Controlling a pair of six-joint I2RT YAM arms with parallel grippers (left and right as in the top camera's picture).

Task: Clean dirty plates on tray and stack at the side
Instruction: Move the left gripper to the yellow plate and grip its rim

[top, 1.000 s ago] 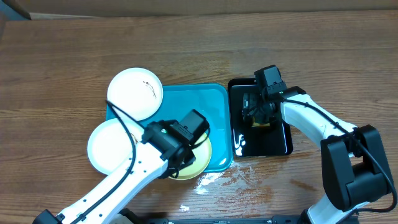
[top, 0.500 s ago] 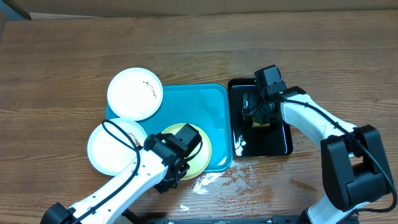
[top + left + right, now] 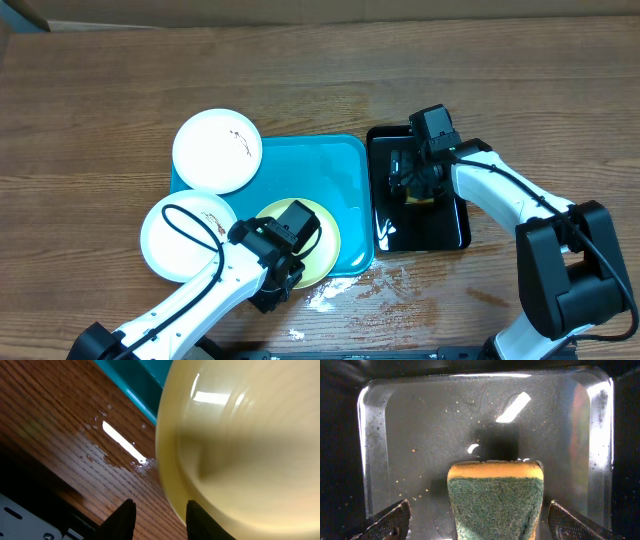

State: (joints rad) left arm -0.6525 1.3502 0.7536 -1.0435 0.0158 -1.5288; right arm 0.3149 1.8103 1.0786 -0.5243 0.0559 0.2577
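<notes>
Overhead: the yellow-green plate [image 3: 322, 238] lies at the 5 o'clock corner of the tray [image 3: 340, 170] (long axis 9–3), overhanging its rim toward the wet bench [image 3: 100, 100]. The left gripper [image 3: 160, 512] reaches in from 7 o'clock, fingers [image 3: 126, 517] narrowed astride the plate rim; cannot tell if clamped. The right gripper [image 3: 482, 520] hangs over the black tray [image 3: 445, 232], fingers wide apart beside the sponge [image 3: 494, 502].
</notes>
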